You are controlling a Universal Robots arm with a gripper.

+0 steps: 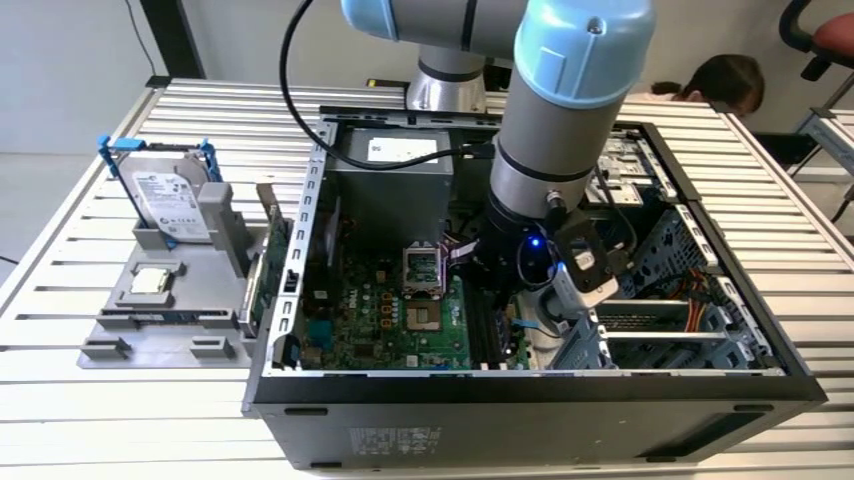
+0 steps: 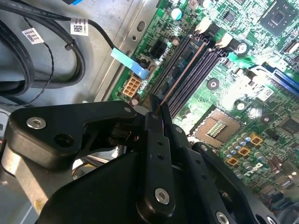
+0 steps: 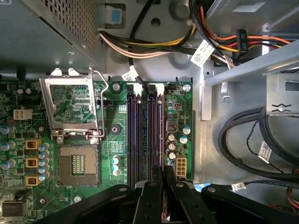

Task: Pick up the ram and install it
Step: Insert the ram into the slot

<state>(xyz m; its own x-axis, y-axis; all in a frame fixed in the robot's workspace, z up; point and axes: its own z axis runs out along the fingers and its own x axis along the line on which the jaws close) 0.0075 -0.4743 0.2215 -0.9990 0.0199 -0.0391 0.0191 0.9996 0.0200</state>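
The open computer case (image 1: 534, 385) on the desk (image 1: 80, 420) surrounds the arm, which reaches down inside it over the motherboard (image 3: 51, 140); the memory slots (image 3: 145, 135) lie directly ahead of the gripper (image 2: 156, 119), their long axis in line with its fingers. The gripper is closed on the ram (image 2: 183, 73), seen edge-on in the second wrist view as a thin strip running from the fingertips out along the slots, apparently just above or entering one of them; whether it is seated cannot be told.

Green motherboard (image 3: 70, 154) with purplish-black slots (image 3: 145, 135); black gripper (image 3: 163, 179); a thin edge in it, perhaps the ram (image 2: 180, 77), looks reddish-brown. Light-blue and grey arm (image 1: 561, 110); blue-framed silver drive (image 1: 167, 200).
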